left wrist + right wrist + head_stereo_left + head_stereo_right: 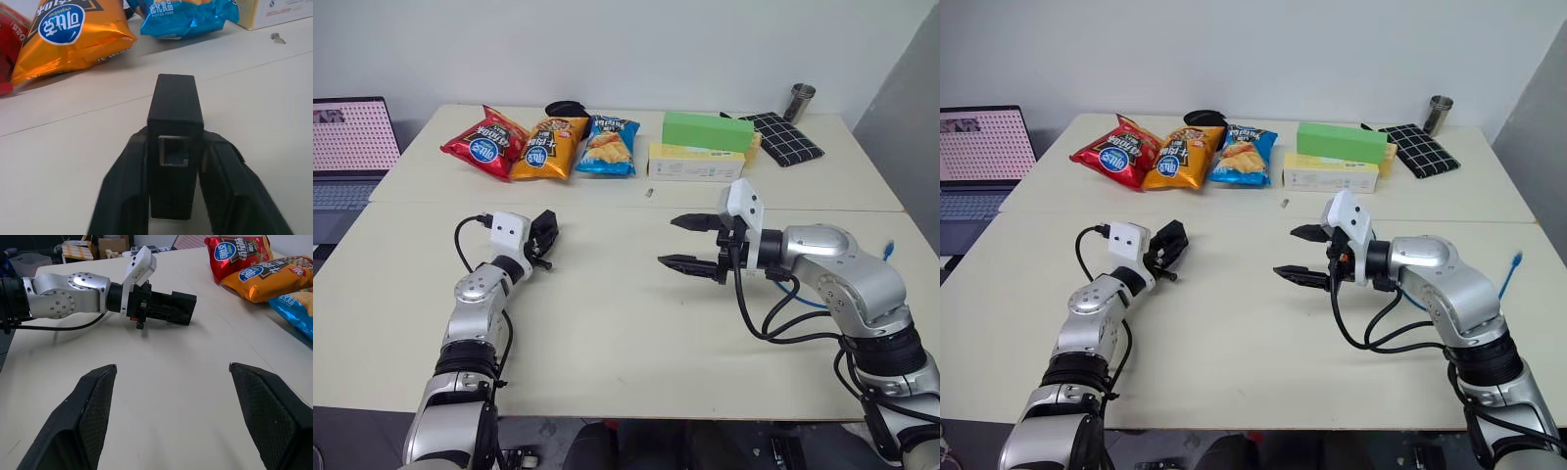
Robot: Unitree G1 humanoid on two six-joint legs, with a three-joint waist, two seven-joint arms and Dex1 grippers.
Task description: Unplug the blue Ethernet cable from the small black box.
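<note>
On the pale table (626,323), the left gripper (544,238) clamps the small black box (174,137) between its fingers, the box's empty port facing back along them. The right gripper (690,243) hangs spread wide, empty, well apart. The blue Ethernet cable (1509,270) trails beside the right arm.

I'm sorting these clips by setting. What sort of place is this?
Probably an office or lab workspace: pale rectangular tables pushed together before a plain white wall, an open laptop at the side, and snack bags and cartons set out as props.
</note>
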